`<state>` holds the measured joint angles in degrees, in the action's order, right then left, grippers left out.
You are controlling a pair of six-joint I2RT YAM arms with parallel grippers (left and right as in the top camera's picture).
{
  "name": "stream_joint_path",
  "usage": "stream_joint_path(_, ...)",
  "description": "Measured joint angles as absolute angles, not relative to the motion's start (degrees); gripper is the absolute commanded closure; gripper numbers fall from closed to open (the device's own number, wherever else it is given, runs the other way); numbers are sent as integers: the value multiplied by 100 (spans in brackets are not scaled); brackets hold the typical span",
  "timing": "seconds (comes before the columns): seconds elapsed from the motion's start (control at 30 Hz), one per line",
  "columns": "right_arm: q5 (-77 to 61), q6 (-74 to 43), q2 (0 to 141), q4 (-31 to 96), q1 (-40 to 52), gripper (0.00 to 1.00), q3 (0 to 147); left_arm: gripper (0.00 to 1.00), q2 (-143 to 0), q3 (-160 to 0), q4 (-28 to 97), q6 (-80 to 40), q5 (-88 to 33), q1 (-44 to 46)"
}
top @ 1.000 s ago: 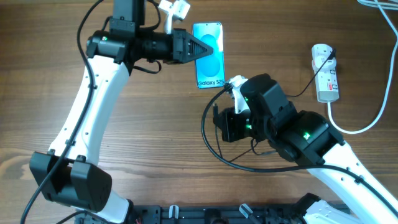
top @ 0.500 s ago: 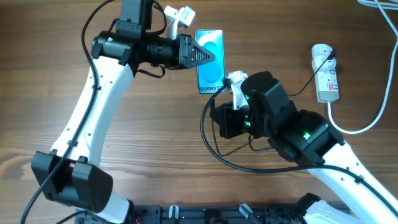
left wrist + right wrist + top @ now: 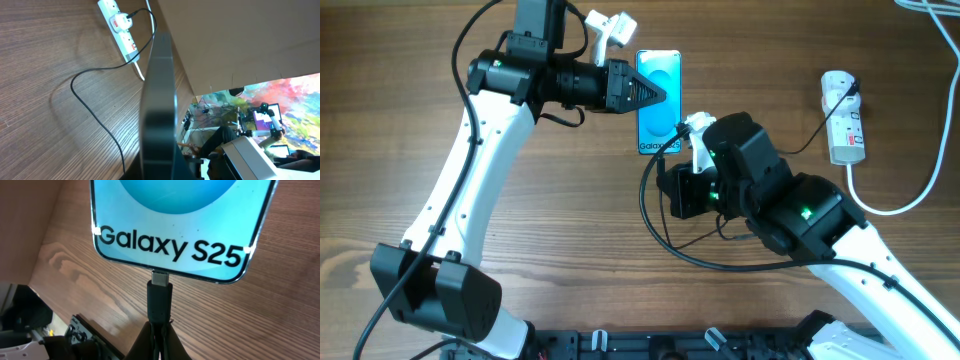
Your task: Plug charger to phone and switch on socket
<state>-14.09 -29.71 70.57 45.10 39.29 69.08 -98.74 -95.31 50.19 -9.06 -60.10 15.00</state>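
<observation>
The phone (image 3: 658,100) with a cyan screen reading "Galaxy S25" is held off the table by my left gripper (image 3: 642,94), shut on its upper part. In the left wrist view I see its dark edge (image 3: 159,100) end-on. My right gripper (image 3: 159,330) is shut on the charger's black plug (image 3: 159,300). The metal tip touches the port in the phone's bottom edge (image 3: 170,240). The thin black charger cable (image 3: 655,235) loops under my right arm and runs to the white socket strip (image 3: 844,120) at the right, also shown in the left wrist view (image 3: 120,27).
A thick white lead (image 3: 920,195) curves from the socket along the table's right edge. A white adapter sits plugged in the strip (image 3: 837,84). My right arm's body (image 3: 790,210) covers the table's middle right.
My left gripper carried the phone slightly down. My right gripper moved up to it with the plug, so the plug tip now meets the phone's bottom edge.
</observation>
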Motion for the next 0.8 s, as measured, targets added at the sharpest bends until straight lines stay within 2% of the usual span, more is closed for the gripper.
stream_joint_path(0.8,-1634,-3122,7057,4560,3929,96,6908,96,-9874,-9531,5068,-904,-6139,1500)
